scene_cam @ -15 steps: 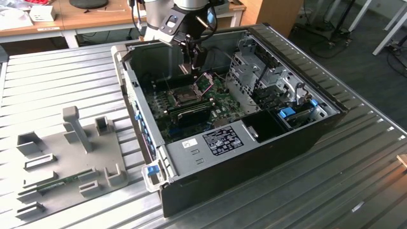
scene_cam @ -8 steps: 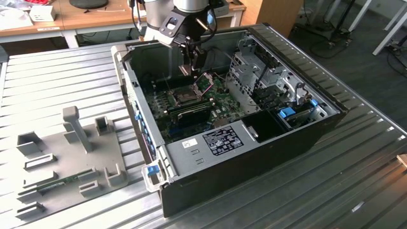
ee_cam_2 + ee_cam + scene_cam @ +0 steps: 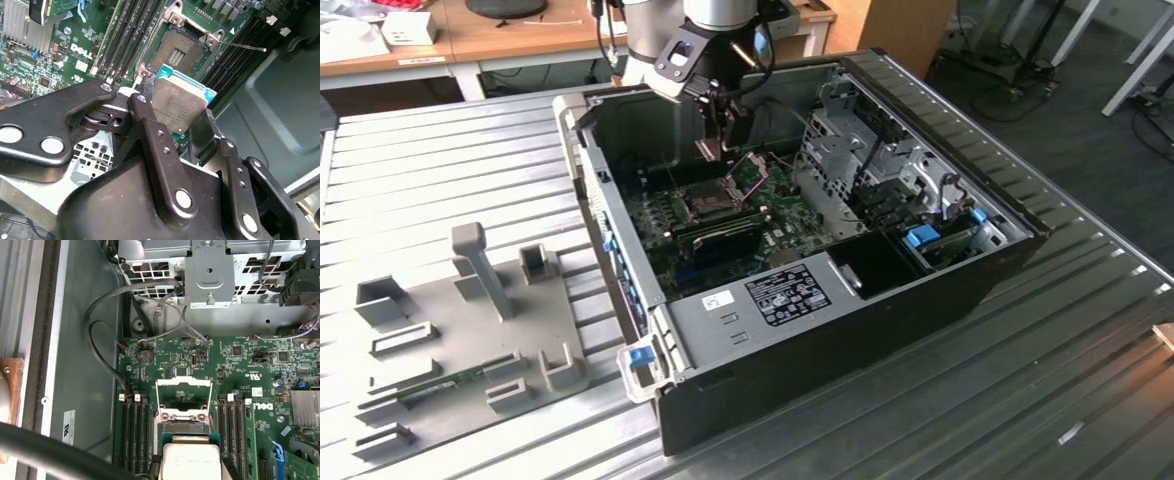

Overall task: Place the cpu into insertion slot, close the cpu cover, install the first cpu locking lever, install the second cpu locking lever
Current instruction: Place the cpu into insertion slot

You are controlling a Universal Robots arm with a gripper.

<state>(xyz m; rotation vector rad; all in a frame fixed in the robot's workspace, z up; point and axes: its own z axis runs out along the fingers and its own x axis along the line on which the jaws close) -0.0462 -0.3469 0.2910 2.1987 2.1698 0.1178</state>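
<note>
The gripper (image 3: 172,107) is clenched on the cpu (image 3: 180,97); its two black fingers (image 3: 150,132) pinch the chip by opposite edges, with the pale silvery face toward the second wrist camera and a teal-green border along the edge nearest the insertion slot (image 3: 176,46). The cpu hangs above the insertion slot and apart from it (how far above cannot be judged); the slot's dark square of contacts lies bare.

In the first wrist view the cpu (image 3: 192,460) overlaps the near rim of the insertion slot (image 3: 182,424); the cpu cover (image 3: 183,383) stands raised on its hinge at the slot's far edge, and the board shows through its square window.

Long black memory slots (image 3: 135,432) run along both sides of the insertion slot; a thin metal lever (image 3: 245,46) sticks out free from one corner of the slot; a finned silver heatsink (image 3: 305,407) sits on the green circuit board (image 3: 240,370), beyond the memory slots on one side of the slot.

In the exterior view the gripper (image 3: 711,148) reaches down into the open computer case (image 3: 854,340), over the insertion slot (image 3: 694,208); the case lies on a ribbed metal table (image 3: 440,170); a grey fixture plate (image 3: 467,320) rests on that table outside the case, well apart from the slot, toward the exterior view's left.
</note>
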